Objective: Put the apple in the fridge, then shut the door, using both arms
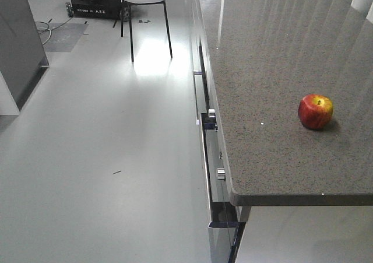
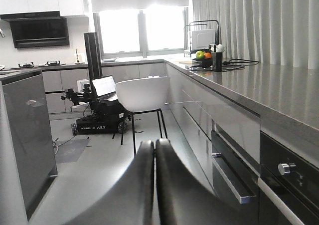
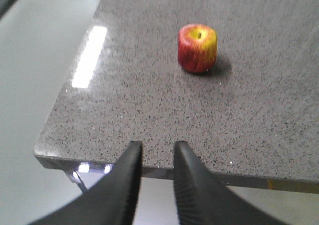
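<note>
The red apple [image 1: 315, 111] with a yellow patch by its stem stands upright on the speckled grey counter [image 1: 262, 70], near the right side. In the right wrist view the apple [image 3: 197, 48] lies ahead and slightly right of my right gripper [image 3: 156, 145]. That gripper hovers at the counter's near edge [image 3: 149, 160], open by a narrow gap with nothing in it. My left gripper [image 2: 155, 144] is shut and empty, pointing down the aisle beside the counter front. The fridge and its door are out of view. Neither arm shows in the front view.
Oven knobs [image 1: 211, 116] and drawer handles [image 2: 234, 185] stick out from the counter front. A white chair [image 2: 142, 93] and a black wheeled base [image 2: 97, 122] stand down the aisle. A dark grey cabinet block [image 1: 17, 41] borders the floor on the left. A fruit bowl [image 2: 203, 55] sits far along the counter.
</note>
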Motion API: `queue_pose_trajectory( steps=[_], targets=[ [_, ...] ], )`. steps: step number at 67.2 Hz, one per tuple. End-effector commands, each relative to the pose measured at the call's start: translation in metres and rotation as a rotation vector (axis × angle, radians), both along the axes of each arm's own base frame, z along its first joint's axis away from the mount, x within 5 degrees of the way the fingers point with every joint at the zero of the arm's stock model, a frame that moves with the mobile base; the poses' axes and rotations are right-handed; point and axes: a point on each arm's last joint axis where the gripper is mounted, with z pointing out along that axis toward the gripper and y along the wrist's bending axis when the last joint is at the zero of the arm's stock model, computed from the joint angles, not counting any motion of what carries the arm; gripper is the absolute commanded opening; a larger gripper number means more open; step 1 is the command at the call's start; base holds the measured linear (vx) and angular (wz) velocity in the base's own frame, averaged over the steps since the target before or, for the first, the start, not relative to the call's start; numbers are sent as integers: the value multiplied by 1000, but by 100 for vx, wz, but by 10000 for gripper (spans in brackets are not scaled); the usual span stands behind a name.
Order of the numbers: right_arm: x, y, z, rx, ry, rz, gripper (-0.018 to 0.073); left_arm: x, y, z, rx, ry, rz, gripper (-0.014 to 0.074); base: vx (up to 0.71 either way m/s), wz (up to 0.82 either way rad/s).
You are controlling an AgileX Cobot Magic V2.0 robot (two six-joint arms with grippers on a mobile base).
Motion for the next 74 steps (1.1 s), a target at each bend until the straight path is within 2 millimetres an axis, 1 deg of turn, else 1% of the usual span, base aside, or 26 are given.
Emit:
queue_pose_trajectory(
  steps=[1,3,10,14,19,29,39,45,49,51,59,74],
  targets=[
    [19,1,14,-8,-24,-2,372,-2,0,3,-14,-68,-4,-6,0,0],
    [25,1,13,-5,-3,-5,426,-2,0,3,-14,-68,-4,-6,0,0],
    [45,2,9,0,55,-13,565,-2,0,3,-14,-68,-4,-6,0,0],
    [55,3,5,0,86,-22,619,-2,0,3,-14,-68,-4,-6,0,0],
    [70,2,1,-6,125,-42,664,-2,0,3,-14,-68,-4,-6,0,0],
    [102,1,-4,-13,187,-80,671,-2,0,3,-14,-68,-4,-6,0,0],
    [139,1,-5,-27,224,-107,667,-2,0,3,-14,-68,-4,-6,0,0],
    [159,-7,-6,-22,253,-143,665,-2,0,3,-14,-68,-4,-6,0,0],
    [173,-16,-6,-25,276,-171,664,-2,0,3,-14,-68,-4,-6,0,0],
    [177,-19,-7,-30,285,-175,663,-2,0,3,-14,-68,-4,-6,0,0],
    [198,-21,-10,-80,329,-131,659,-2,0,3,-14,-68,-4,-6,0,0],
    [239,-20,-21,-81,371,-110,654,-2,0,3,-14,-68,-4,-6,0,0]
  ],
)
